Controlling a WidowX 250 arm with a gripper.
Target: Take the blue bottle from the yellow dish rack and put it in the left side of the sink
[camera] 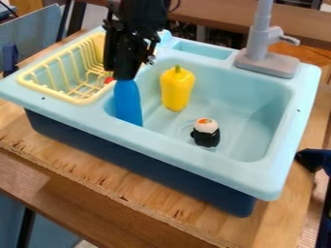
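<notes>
I can't tell if my black metal end effector [125,75] grips the elongated blue plastic toy [128,104] directly below, probably light, stiff, slippery, best pinched around its upper body.

The gripper [125,76] hides the blue object's [128,104] top. The tap [260,38] is cut off above; the red item [109,80] is too small to identify.
</notes>
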